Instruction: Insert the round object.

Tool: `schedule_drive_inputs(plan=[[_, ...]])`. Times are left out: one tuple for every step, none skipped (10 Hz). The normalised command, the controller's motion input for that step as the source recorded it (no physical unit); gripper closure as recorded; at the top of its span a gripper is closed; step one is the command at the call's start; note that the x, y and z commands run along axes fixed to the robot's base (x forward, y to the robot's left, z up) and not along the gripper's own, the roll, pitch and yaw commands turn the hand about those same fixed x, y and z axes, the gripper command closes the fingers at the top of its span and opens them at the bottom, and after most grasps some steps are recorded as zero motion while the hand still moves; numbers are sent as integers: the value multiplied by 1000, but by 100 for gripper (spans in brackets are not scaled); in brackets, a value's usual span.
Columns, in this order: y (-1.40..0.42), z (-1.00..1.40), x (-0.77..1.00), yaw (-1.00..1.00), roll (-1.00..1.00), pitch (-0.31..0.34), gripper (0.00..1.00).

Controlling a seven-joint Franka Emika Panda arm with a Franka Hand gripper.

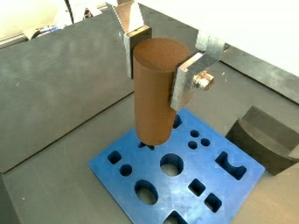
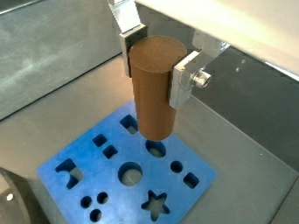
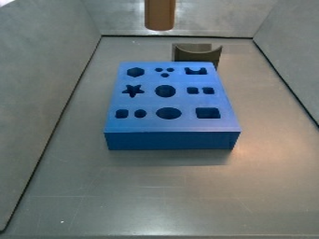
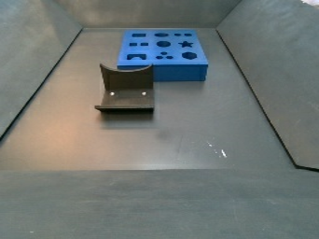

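My gripper (image 1: 158,70) is shut on the round object (image 1: 152,107), a tall brown cylinder peg, gripped near its top and held upright. Both wrist views show this (image 2: 158,66). The peg (image 2: 152,105) hangs above the blue block (image 1: 237,184). The block has several shaped holes, and the largest round hole (image 3: 166,91) is near the middle. In a side view only the peg's lower end (image 3: 159,13) shows, high above the block's (image 3: 169,140) far side. The gripper is out of view there.
The dark fixture (image 4: 125,89) stands on the grey floor beside the blue block (image 4: 169,73). It also shows in a wrist view (image 1: 263,136) and a side view (image 3: 193,51). Sloping grey walls (image 3: 50,140) enclose the floor on all sides.
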Motion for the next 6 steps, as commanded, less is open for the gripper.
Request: schedule_drive_inputs(plan=[[329,-694,11,169,133,-201,100],[337,-711,0,171,147,-191,100],[309,-723,0,151,131,-189,100],[266,-774,0,129,109,-180,100],[231,-829,0,123,84,-171,100],[209,-854,0,109,77,-169,100]])
